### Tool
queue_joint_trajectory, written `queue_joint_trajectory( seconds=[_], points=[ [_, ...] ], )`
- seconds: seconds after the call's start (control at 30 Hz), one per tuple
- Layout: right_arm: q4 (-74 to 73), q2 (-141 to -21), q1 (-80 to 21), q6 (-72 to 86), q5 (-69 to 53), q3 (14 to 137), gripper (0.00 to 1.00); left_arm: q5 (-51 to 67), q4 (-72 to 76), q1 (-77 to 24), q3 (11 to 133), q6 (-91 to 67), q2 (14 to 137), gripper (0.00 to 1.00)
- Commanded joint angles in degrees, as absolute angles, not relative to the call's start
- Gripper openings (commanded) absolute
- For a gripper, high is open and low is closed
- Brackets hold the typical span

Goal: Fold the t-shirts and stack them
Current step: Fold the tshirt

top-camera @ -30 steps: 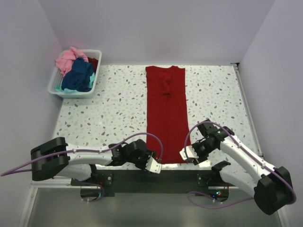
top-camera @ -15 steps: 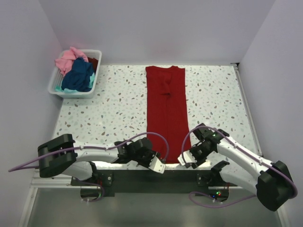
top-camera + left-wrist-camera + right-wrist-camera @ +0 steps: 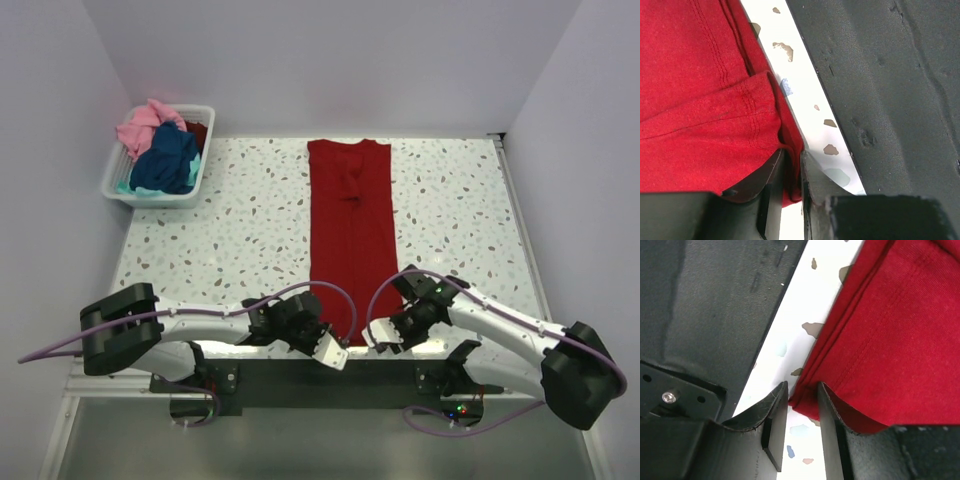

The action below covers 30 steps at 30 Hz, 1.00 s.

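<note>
Four loose t-shirts sit bunched in the basket (image 3: pixel 112 172) at the far left corner of the table (image 3: pixel 230 230): a pink shirt (image 3: pixel 140 125) on top, a navy shirt (image 3: pixel 168 160) in front of it, a dark red one at the back right, and a strip of teal shirt (image 3: pixel 123 186) along the near wall.

At the near edge, the left gripper (image 3: pixel 335 352) is at the near left corner of the red t-shirt (image 3: pixel 350 230). Its wrist view shows the hem caught between two fingers that are almost together, so it looks clamped on the cloth.

The red t-shirt lies in the middle of the table as a long narrow strip, sides already turned in, running from the far edge to the near edge, with a small pucker near its far end.

The right gripper (image 3: pixel 375 340) is at the near right corner. Its fingers straddle the layered hem with cloth filling most of the gap, but I cannot tell whether they are pressing on it.

The shirt looks light, limp and several layers thick at these corners. It will likely sag and drag rather than hold a shape. The two near corners are the sensible holds. Each pinch should take every layer, or the lower ones may slip out when the hem is carried toward the far end.
</note>
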<state>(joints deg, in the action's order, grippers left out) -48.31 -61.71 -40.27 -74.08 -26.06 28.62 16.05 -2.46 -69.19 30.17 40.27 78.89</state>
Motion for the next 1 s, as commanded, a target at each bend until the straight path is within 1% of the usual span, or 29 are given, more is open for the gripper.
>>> queue_joint_trajectory(
  seconds=[0.0,0.03,0.13,0.3,0.4,0.5,0.63,0.83,0.9,0.93,0.97],
  points=[
    [-45.18,-61.44,-41.39,-68.48,-22.59,29.36,0.35,16.70,-5.80,-69.43,30.50,41.49,79.11,0.23],
    [-44.83,-61.17,-41.92,-67.60,-22.07,29.18,0.38,16.70,-5.71,-69.43,30.24,41.48,78.75,0.24],
    [-44.91,-58.02,-41.92,-66.97,-21.80,28.65,0.40,16.79,-5.36,-69.43,29.27,41.31,77.00,0.27],
    [-46.93,-50.64,-41.92,-66.45,-22.33,29.35,0.43,16.52,-4.83,-69.43,29.18,41.57,76.55,0.29],
    [-48.16,-50.10,-42.01,-66.80,-21.97,29.62,0.47,16.52,-4.66,-69.43,29.53,41.92,77.25,0.29],
    [-47.64,-52.20,-42.01,-67.41,-21.71,28.83,0.48,16.35,-4.75,-69.52,29.79,42.19,77.87,0.30],
    [-47.28,-57.55,-42.45,-68.03,-21.01,28.74,0.48,16.17,-5.53,-69.43,29.36,42.63,77.87,0.33],
    [-48.16,-60.20,-43.06,-68.99,-20.74,29.53,0.49,16.17,-5.80,-69.43,28.74,43.15,78.40,0.36],
    [-48.25,-61.96,-43.24,-68.47,-20.30,29.97,0.46,15.74,-5.80,-69.52,28.83,43.68,78.84,0.36],
    [-48.16,-62.40,-43.33,-68.03,-20.04,30.41,0.45,15.65,-5.63,-69.52,28.92,43.77,79.10,0.34],
    [-47.90,-62.92,-43.42,-67.24,-19.78,30.50,0.41,15.56,-5.71,-69.43,28.92,43.86,79.28,0.32]
  ],
)
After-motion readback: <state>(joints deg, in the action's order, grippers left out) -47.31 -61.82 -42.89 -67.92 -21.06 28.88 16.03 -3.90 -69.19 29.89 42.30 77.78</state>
